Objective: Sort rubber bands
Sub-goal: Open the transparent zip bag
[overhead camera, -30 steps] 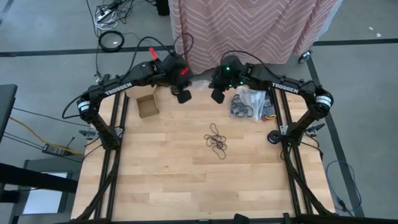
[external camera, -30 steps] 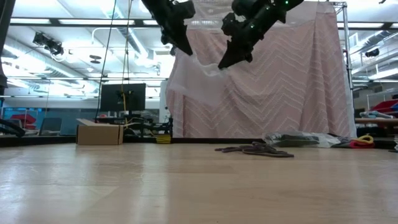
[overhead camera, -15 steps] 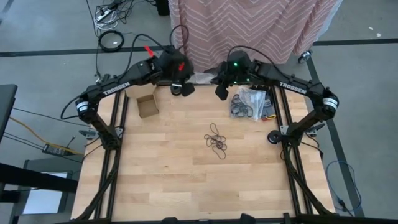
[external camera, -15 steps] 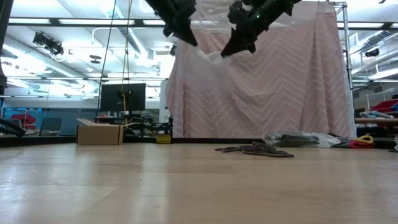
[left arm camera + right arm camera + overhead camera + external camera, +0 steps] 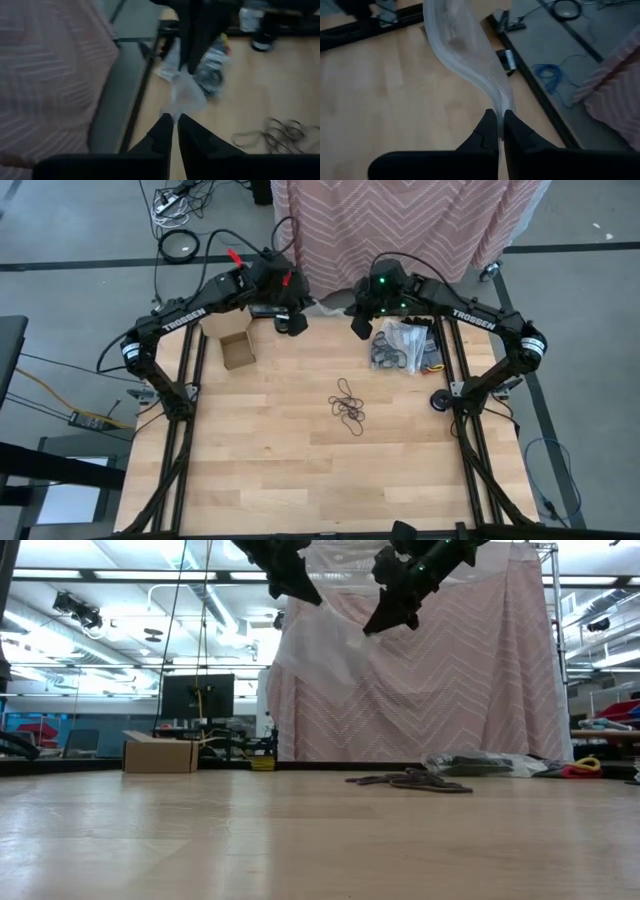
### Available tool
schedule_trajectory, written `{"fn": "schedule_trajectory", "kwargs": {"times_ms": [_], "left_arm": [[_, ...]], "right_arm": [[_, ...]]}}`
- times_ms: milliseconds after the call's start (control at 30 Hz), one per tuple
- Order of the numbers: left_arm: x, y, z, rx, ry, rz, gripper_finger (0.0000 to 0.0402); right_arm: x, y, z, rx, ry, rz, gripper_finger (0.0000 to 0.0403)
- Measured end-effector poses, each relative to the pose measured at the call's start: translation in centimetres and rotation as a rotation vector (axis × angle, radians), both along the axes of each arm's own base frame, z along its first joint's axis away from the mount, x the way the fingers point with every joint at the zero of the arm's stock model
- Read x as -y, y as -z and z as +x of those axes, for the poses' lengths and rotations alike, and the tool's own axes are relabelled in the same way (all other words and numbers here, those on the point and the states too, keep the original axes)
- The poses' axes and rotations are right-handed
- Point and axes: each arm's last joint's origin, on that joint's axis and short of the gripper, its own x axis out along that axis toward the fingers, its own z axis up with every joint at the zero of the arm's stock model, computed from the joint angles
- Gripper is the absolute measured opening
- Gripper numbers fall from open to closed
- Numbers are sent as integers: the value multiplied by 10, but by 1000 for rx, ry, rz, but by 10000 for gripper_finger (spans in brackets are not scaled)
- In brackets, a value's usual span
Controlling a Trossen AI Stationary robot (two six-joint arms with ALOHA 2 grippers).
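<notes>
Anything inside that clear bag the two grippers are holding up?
The clear bag, pinched by the left gripper and right gripper, looks empty where visible. Its pinched edges are visible. Loose rubber bands lie on the table.

A small open cardboard box (image 5: 237,350) sits near the table's (image 5: 300,470) far left corner. A heap of clear plastic bags (image 5: 405,345) lies by the far right edge. Beyond the far edge hangs a pink zigzag-patterned cloth (image 5: 400,220).

You see a pale wood-grain surface (image 5: 300,450), dark rubber bands (image 5: 348,405), a brown cardboard box (image 5: 236,349) and a pink chevron-patterned cloth (image 5: 400,220).
</notes>
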Motion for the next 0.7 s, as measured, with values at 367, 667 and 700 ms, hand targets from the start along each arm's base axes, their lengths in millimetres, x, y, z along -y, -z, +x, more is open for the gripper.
{"fn": "schedule_trajectory", "kwargs": {"times_ms": [367,667,700], "left_arm": [[-1,16,-6,-103,-164,-77,2],[-4,6,2,46,-131,-69,22],[-3,4,2,44,-105,-50,30]], "right_arm": [[7,-5,-1,93,30,82,0],[9,-5,-2,110,58,121,0],[9,-5,-3,100,59,119,0]]}}
